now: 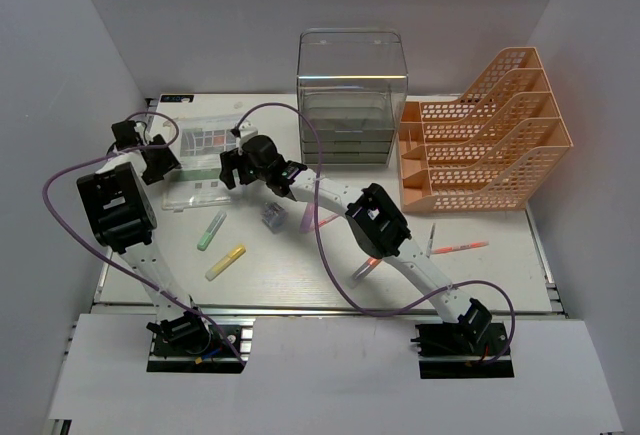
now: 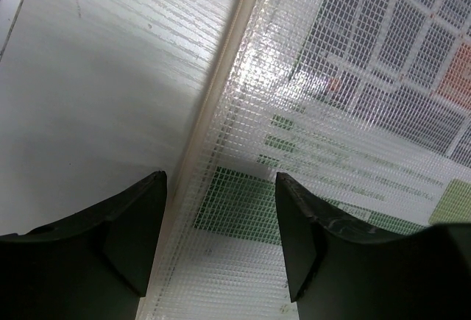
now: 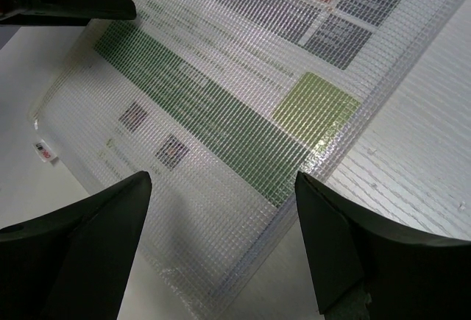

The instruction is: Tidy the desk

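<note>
The desk (image 1: 500,275) lies under both arms, with a clear mesh pouch (image 1: 200,165) at its far-left corner. The left gripper (image 2: 221,184) and right gripper (image 3: 223,184) hover over the pouch — the left part open, the right spread wide, gripping nothing.

This looks like a robot test lab, set up like a small office. A white desk (image 1: 480,275) sits boxed in by plain white walls (image 1: 60,65). The left arm (image 1: 120,210) is bolted on at 7 o'clock and the right arm (image 1: 380,220) at 5 o'clock, with purple cables (image 1: 45,195). A clear drawer box (image 1: 351,95) stands at 12 o'clock. An orange mesh tray rack (image 1: 485,135) stands at 2 o'clock.
</note>
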Motion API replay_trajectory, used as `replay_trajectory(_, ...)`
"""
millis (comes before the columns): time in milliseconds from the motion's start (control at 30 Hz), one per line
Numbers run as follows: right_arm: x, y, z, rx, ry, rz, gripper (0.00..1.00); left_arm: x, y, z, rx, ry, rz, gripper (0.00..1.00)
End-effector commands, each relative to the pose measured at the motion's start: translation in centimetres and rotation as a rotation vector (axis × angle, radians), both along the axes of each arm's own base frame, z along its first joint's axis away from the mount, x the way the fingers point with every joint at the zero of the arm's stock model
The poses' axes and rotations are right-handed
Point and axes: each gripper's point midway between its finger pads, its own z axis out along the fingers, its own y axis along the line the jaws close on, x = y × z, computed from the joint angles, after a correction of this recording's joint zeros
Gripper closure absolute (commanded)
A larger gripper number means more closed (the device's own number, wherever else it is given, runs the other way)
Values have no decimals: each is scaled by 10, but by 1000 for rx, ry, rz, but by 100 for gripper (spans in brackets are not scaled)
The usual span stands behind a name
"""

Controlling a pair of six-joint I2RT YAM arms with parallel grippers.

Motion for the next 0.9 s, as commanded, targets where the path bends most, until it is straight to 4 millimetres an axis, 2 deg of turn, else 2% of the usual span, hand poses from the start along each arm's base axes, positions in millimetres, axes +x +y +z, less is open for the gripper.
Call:
replay_trajectory(0,29,-15,0,29,16,-111,15,-2,-7,-7,-28,11,-38,29)
replay_trajectory(100,34,-19,1,18,0,-141,15,-3,-11,-10,-47,12,-49,30)
replay_trajectory(133,33,-18,1,16,-2,-137,12,-4,-12,-10,-50,11,-49,30)
replay_trajectory(267,30,-20,0,-1,-7,-139,11,-7,-17,-14,-71,17,-54,30)
replay_trajectory(667,15,-21,-27,-16,88,-139,11,-18,-29,-21,-122,33,-66,31)
replay_trajectory(867,8,-17,-42,-4,146,-118,11,-25,-38,-32,-166,52,-76,32)
